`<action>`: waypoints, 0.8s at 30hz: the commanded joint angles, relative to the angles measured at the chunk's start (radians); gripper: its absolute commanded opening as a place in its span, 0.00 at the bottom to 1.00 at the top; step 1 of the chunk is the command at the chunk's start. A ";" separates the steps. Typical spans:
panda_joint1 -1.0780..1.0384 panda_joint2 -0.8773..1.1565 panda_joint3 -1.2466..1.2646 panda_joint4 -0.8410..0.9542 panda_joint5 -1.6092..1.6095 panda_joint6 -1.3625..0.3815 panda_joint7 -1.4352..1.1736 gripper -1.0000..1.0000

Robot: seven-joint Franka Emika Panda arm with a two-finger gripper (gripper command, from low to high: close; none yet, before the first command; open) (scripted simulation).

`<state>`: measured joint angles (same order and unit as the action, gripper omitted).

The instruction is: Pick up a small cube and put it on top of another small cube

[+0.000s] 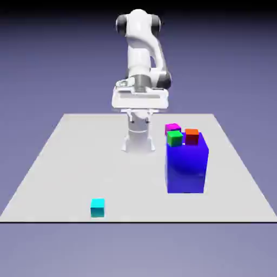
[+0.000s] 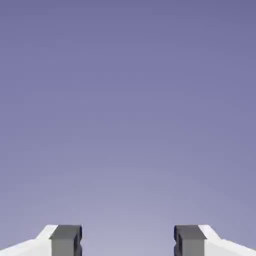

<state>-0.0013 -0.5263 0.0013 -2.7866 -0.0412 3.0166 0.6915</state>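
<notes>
The small cyan cube (image 1: 97, 207) lies alone near the table's front edge, toward the exterior view's left. My gripper (image 1: 139, 112) hangs high up by the robot's base, far behind the cube and well above the table. In the hand view the gripper (image 2: 128, 242) is open: its two grey fingertips (image 2: 66, 240) stand wide apart with only the blue-violet backdrop between them. No cube appears in the hand view. A small green cube (image 1: 174, 138) sits on top of the big blue block (image 1: 187, 165).
The big blue block stands on the exterior view's right half of the grey table (image 1: 65, 162). Beside the green cube on its top are a magenta cube (image 1: 172, 129) and an orange-red cube (image 1: 191, 136).
</notes>
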 commanded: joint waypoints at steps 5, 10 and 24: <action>-0.055 0.181 0.005 0.097 -0.171 -0.084 -0.205 0.50; -0.110 0.362 0.010 0.194 -0.341 -0.169 -0.410 0.50; -0.264 0.869 0.025 0.465 -0.818 -0.405 -0.983 0.50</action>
<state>-0.2649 0.3422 0.0263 -2.3218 -0.8592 2.6119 -0.2919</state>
